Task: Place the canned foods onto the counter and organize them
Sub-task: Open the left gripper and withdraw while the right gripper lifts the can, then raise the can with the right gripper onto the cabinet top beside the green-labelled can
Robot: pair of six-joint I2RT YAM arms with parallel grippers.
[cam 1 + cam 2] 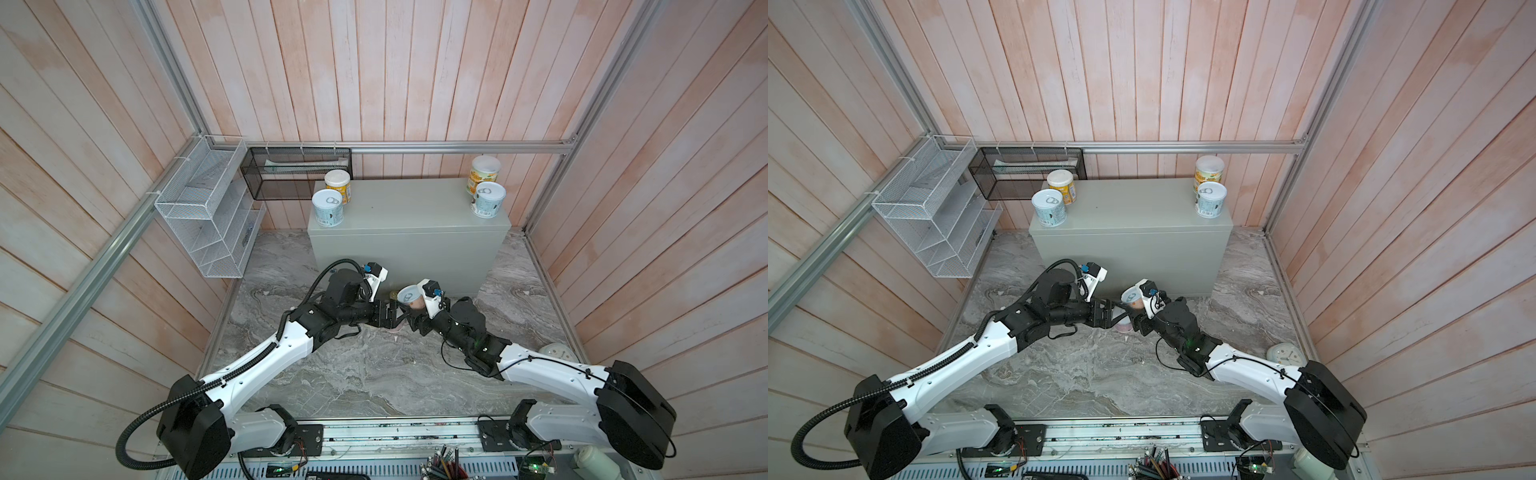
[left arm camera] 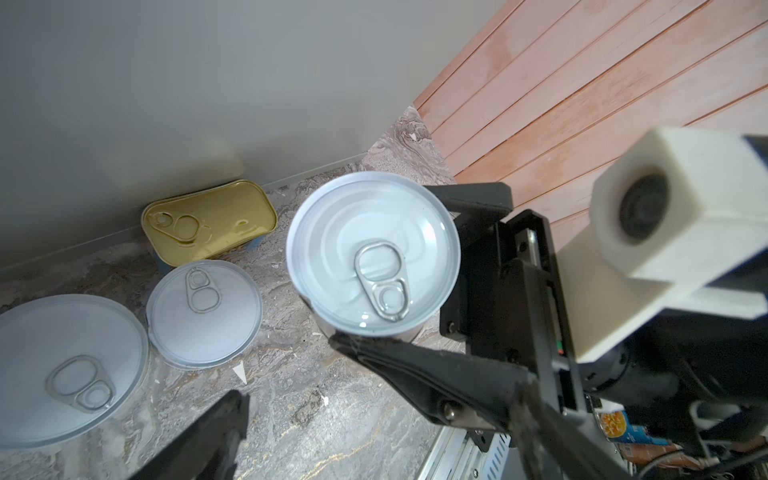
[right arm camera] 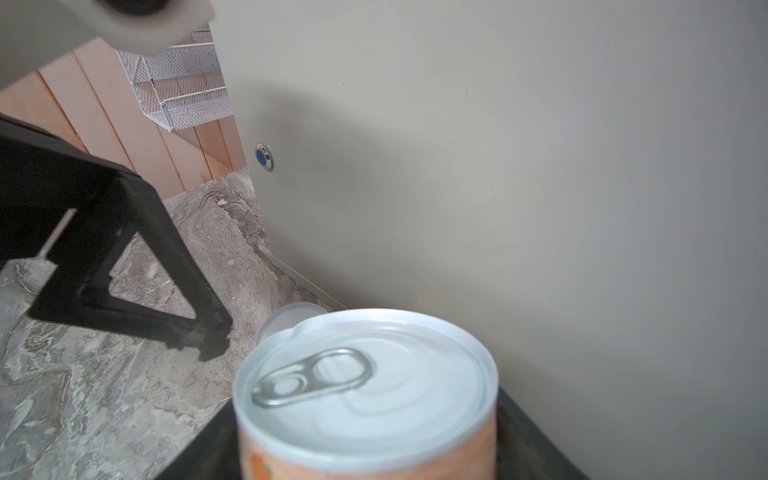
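Observation:
My right gripper [image 3: 365, 440] is shut on a pink-orange labelled can [image 3: 365, 395] with a silver pull-tab top, held upright well above the marble in front of the counter [image 1: 411, 208]. In both top views this can [image 1: 408, 296] [image 1: 1131, 297] sits between the two wrists. My left gripper [image 2: 286, 368] stands open right beside it, its fingers [image 2: 436, 374] clear of the can [image 2: 374, 253]. On the marble by the counter's foot lie a gold-topped rectangular tin [image 2: 208, 220] and two low round cans [image 2: 203, 311] [image 2: 66, 370]. Several cans stand on the counter: two at its left end [image 1: 328, 208] [image 1: 338, 185], two at its right end [image 1: 484, 172] [image 1: 488, 199].
A white wire basket [image 1: 203, 216] hangs on the left wall and a black mesh basket [image 1: 297, 172] on the back wall beside the counter. A small round clock [image 1: 557, 353] lies on the marble near the right wall. The counter's front has a round lock [image 3: 263, 157].

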